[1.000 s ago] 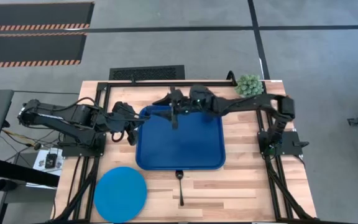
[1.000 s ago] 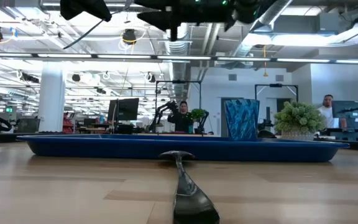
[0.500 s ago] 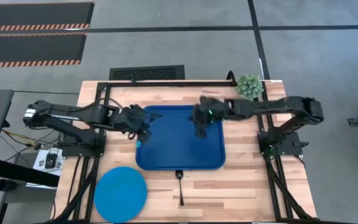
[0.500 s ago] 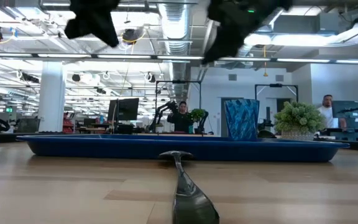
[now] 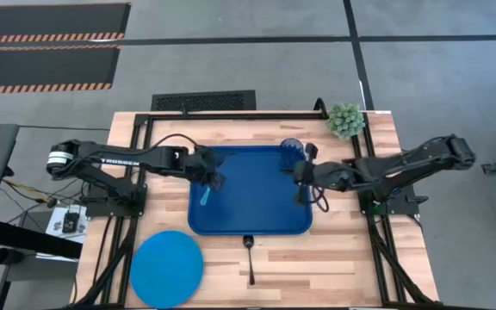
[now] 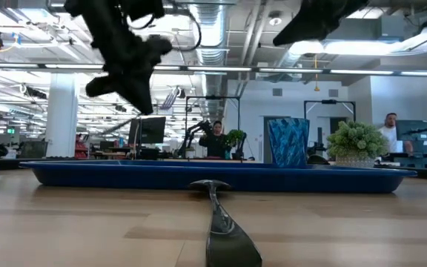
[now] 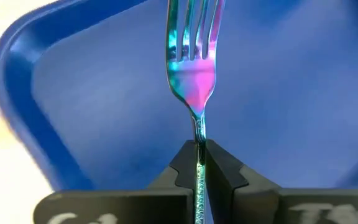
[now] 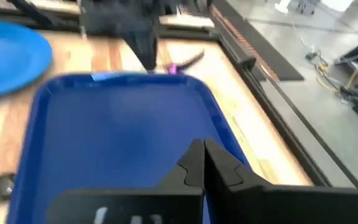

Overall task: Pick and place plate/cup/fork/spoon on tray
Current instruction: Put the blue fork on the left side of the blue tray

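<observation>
Over the tray (image 5: 257, 207), left jaws now hold fork (image 7: 192, 68); right jaws closed, withdrawn.

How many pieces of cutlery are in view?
2. The fork is held in the left gripper over the tray; the spoon lies on the table beside the tray.

Robotics lab/open workshop: exposed ceiling ducts (image 6: 221, 30) w/ strip lights, monitors (image 6: 148, 130) on benches, people (image 6: 217, 139) at far stations, grey concrete floor (image 5: 231, 60) w/ hazard-striped mats (image 5: 46, 39), wood-top table (image 5: 343, 258) on a metal frame.
</observation>
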